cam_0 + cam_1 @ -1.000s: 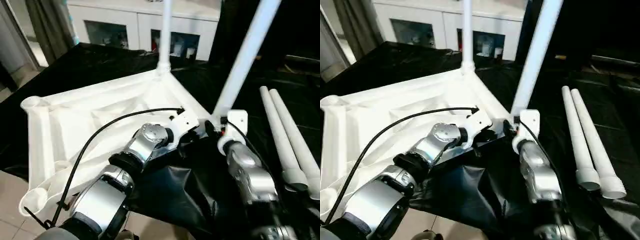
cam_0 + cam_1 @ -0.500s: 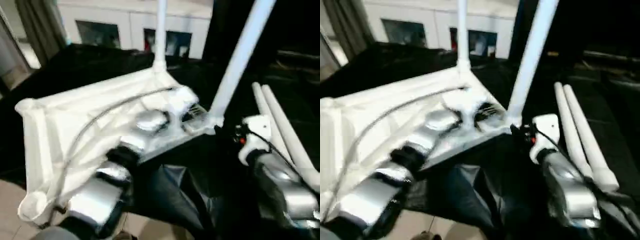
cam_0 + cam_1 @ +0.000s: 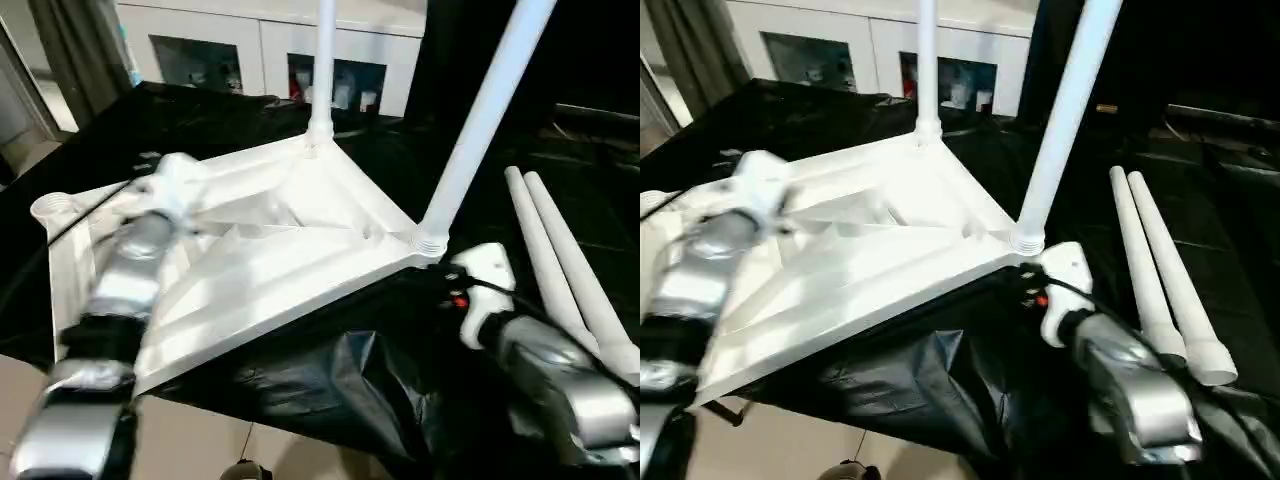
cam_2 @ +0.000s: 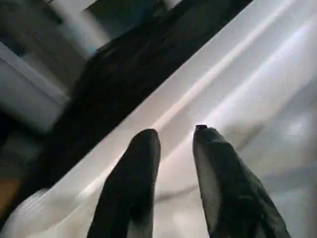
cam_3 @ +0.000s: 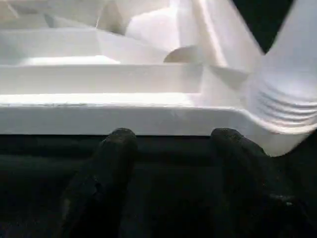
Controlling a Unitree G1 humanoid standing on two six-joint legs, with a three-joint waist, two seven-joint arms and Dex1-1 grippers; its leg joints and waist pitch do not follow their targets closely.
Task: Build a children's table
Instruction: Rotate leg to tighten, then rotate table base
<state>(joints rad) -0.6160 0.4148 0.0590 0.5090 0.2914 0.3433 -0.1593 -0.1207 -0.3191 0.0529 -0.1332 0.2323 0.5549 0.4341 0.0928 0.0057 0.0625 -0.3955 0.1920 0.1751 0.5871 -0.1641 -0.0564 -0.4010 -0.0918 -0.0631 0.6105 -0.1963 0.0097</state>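
Observation:
The white tabletop (image 3: 270, 260) lies underside up on black cloth. One white leg (image 3: 323, 60) stands in its far corner socket, and a second leg (image 3: 483, 120) stands in the near right socket. Two loose legs (image 3: 560, 265) lie side by side on the cloth at the right. My left gripper (image 4: 173, 136) hovers open over the tabletop's left part, close above a white rib, with nothing between its fingers. My right gripper (image 5: 171, 136) is open just in front of the tabletop's near rim (image 5: 124, 119), beside the socket of the second leg, holding nothing.
An empty corner socket (image 3: 52, 208) sits at the tabletop's far left. A white cabinet (image 3: 250, 50) stands behind the cloth-covered surface. Tiled floor (image 3: 25, 385) shows at the near left, past the tabletop's overhanging edge. Black cloth (image 3: 330, 390) bunches up below the near rim.
My left arm has swung from the near right corner across to the tabletop's left side, and its gripper has opened. My right gripper has drawn back a little from the leg's base.

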